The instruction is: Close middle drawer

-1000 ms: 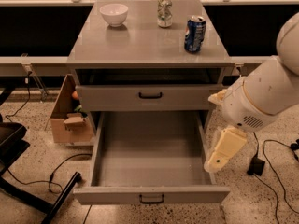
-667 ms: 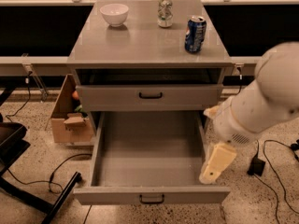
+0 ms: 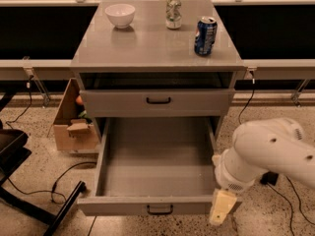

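Note:
The middle drawer [image 3: 156, 168] of the grey cabinet [image 3: 155, 45] is pulled far out, and its long grey tray holds nothing. Its flat front [image 3: 123, 206] with a small black bar handle [image 3: 160, 210] faces me at the bottom of the view. My gripper [image 3: 221, 208], cream-coloured on a white arm [image 3: 268, 151], hangs at the drawer's front right corner, against or just outside the end of the front panel. The uppermost drawer [image 3: 157, 102] above it is nearly shut. The lowest drawer is hidden.
On the cabinet top stand a white bowl [image 3: 120, 14], a silver can [image 3: 173, 12] and a blue soda can [image 3: 205, 36]. A cardboard box [image 3: 74, 124] sits on the floor to the left. A black chair base [image 3: 29, 191] and cables lie at the lower left.
My arm has dropped almost straight down. The gripper moved from beside the drawer's right wall down to its front right corner. The drawer has not moved.

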Robot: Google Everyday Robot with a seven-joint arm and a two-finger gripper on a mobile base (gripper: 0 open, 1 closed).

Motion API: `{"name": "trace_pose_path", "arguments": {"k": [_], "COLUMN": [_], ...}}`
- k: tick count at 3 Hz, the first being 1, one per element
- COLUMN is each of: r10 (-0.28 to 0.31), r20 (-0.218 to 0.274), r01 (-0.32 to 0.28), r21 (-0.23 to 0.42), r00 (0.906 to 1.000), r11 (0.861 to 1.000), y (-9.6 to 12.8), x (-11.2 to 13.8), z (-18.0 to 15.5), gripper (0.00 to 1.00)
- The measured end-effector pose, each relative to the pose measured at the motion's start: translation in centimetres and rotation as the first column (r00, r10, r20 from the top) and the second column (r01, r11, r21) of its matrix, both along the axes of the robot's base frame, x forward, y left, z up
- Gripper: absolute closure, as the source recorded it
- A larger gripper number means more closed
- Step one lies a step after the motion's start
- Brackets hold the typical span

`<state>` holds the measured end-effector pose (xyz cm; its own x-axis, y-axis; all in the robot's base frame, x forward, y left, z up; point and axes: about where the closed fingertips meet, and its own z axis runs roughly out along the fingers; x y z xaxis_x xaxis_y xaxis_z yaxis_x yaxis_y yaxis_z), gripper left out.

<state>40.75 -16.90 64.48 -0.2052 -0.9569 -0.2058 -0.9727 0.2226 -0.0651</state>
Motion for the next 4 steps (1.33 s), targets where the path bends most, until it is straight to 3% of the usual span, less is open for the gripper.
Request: {"name": "trace_pose_path", "arguments": {"k": [1,2,3,4], "r10": [-0.028,-0.074,-0.109,-0.122], "r20": [-0.058,-0.104,-0.154,-0.177], "r01": [0.026,0.071,0.109,0.130], "r21": [-0.034,-0.038,-0.011,0.033], "r00": [0.9979,0.9918,0.9819,0.9767], "r11": [0.999,0.997,0.994,0.991], "y": [-1.1,-1.3,-0.6,0.4], "x": [-2.4,-5.8,-8.7,-8.9], "z": [-6.0,-9.6,-13.6,-17.9], "gripper": [0.00,0.16,0.39,0.62]}}
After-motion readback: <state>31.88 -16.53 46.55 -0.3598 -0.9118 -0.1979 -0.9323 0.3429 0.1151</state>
